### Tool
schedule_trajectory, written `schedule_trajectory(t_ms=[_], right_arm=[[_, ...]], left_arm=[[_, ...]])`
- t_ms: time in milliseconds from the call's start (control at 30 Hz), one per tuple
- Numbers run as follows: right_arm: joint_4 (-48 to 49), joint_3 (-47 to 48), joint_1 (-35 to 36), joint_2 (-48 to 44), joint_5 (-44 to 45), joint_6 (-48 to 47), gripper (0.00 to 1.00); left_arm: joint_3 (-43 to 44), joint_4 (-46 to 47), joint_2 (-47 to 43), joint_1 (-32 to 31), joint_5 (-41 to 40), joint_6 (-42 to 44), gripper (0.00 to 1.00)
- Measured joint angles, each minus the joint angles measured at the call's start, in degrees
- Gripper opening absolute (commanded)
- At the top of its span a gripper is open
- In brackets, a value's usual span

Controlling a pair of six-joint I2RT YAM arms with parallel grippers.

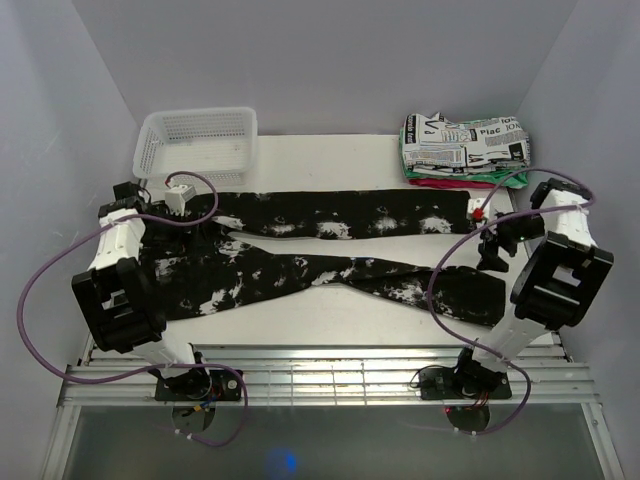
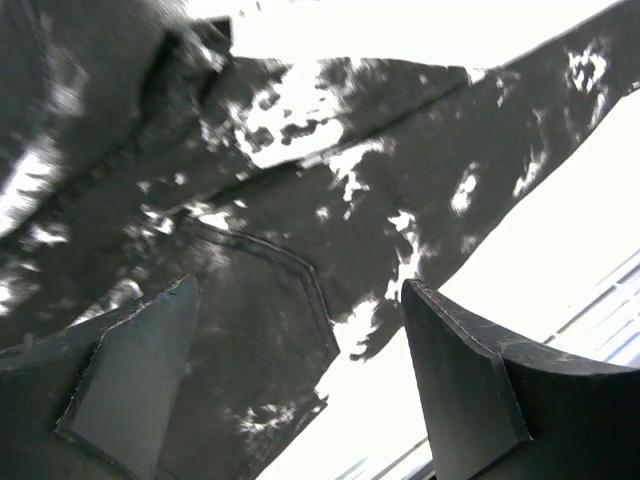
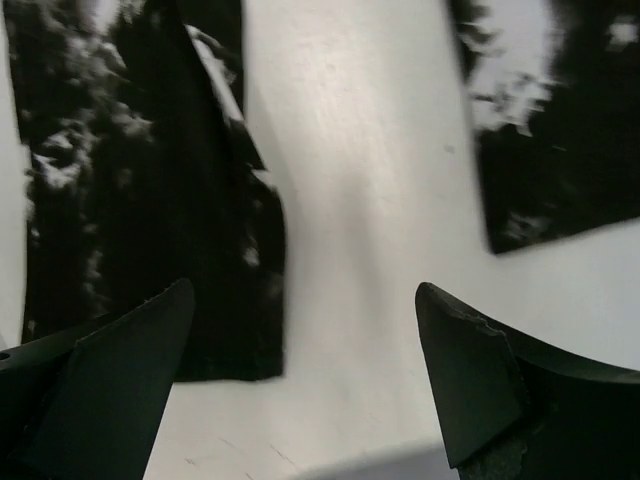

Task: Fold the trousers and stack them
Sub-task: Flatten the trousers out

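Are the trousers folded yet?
No, the trousers lie stretched out flat across the table, with both legs apart.

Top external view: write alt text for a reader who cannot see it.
Black, white-splotched trousers lie unfolded across a white table, waist left, legs right. The left hand is over the waist and the right hand by the leg ends. A white basket sits back left, folded clothes back right.

Left arm [image 1: 118,272] and right arm [image 1: 552,272]: white links, black joint housings, purple cables [image 1: 24,305], round black bases [image 1: 190,385], black wedge-shaped gripper fingers [image 2: 130,380].
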Motion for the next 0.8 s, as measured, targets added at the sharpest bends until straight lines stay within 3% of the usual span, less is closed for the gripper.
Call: schedule_trajectory(t_ms=[233, 400, 600, 700, 733, 800], right_arm=[[-2.8, 1.0, 3.4, 14.4, 2.3, 3.2, 0.98], [-2.5, 3.3, 3.8, 17.0, 2.4, 4.1, 1.00], [-2.2, 0.9, 6.0, 18.3, 4.3, 3.8, 0.80], [-2.3, -3.0, 6.9, 17.9, 5.6, 3.2, 0.52], [-2.5, -4.2, 7.1, 17.3, 5.9, 3.1, 0.34], [-2.3, -5.8, 7.2, 16.1, 7.1, 3.2, 0.12]], left_arm=[[-0.4, -1.7, 0.0, 0.0, 0.9, 0.6, 0.92], [-0.9, -1.8, 0.0, -0.2, 0.9, 0.9, 0.92], [-1.6, -1.6, 0.3, -0.2, 0.0, 0.6, 0.90], [-1.5, -1.6, 1.4, 0.0, 0.0, -0.3, 0.89], [-1.5, -1.5, 1.9, 0.1, 0.1, -0.7, 0.89], [-1.3, -1.5, 2.8, 0.3, 0.4, -1.4, 0.88]])
